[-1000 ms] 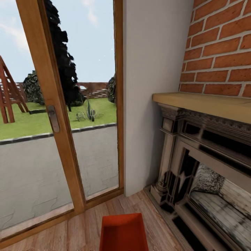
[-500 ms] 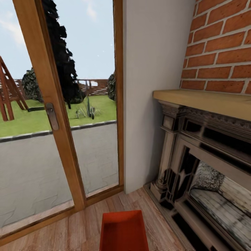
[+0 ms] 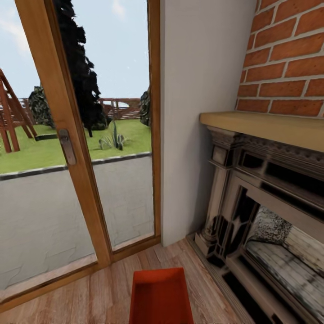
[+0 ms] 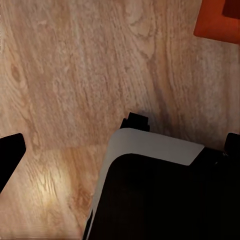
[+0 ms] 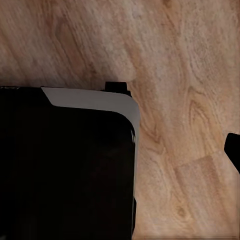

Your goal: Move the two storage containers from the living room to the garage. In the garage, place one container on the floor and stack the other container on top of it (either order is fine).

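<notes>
The living room had a light plank floor (image 3: 103, 297) running up to a glass door (image 3: 67, 148) and a fireplace (image 3: 261, 211). Nearest, at 6 o'clock in the head view, one orange-red container (image 3: 159, 297) sat open-topped on the planks, apart from door and hearth; its corner (image 4: 220, 20) also showed in the left wrist view. At 3 o'clock stood the fireplace under a wooden mantel (image 3: 265, 128), with brick (image 3: 288, 58) above. At 10 o'clock the door looked onto paving and lawn. Each wrist view held planks and the robot's dark base (image 5: 65, 165); dark finger tips (image 4: 9, 152) showed at the edges, but whether either pincer was wide or narrow could not be told.
</notes>
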`<state>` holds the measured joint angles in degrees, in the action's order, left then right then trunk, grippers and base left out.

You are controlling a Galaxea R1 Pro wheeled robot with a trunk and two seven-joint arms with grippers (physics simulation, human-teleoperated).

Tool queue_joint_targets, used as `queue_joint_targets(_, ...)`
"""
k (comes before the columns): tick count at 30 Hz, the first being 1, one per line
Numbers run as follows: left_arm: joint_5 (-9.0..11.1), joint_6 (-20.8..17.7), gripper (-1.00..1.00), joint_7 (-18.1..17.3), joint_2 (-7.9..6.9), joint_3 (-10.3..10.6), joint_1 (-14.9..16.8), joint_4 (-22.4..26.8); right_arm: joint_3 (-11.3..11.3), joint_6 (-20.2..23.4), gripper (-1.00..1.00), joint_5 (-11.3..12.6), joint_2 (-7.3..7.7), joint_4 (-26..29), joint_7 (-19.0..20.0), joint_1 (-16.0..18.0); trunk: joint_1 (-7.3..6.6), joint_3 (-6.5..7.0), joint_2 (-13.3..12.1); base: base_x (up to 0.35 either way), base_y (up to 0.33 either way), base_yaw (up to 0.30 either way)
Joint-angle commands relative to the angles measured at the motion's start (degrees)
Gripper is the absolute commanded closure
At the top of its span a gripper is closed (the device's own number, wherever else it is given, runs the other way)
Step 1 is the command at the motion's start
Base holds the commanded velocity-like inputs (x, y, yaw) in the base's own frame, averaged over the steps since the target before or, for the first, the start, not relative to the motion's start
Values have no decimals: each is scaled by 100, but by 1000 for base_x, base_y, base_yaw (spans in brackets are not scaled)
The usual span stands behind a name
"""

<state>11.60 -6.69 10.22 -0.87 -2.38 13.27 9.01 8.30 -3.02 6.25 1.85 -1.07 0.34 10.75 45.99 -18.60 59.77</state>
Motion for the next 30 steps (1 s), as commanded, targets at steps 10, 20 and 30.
queue_joint_targets(10,40,-33,-100,7,12,-17,0,-152,57,-65,-100,20,3,-74,25,6,0,-100,4,0,0,74)
queue_joint_targets(20,76,-34,-100,6,4,-24,0,-619,58,-60,-100,17,1,-77,32,6,0,-194,4,0,0,43)
queue_joint_targets(30,88,-35,-100,6,5,-23,0,-671,58,-57,-100,34,7,-78,30,6,0,-287,4,0,0,1)
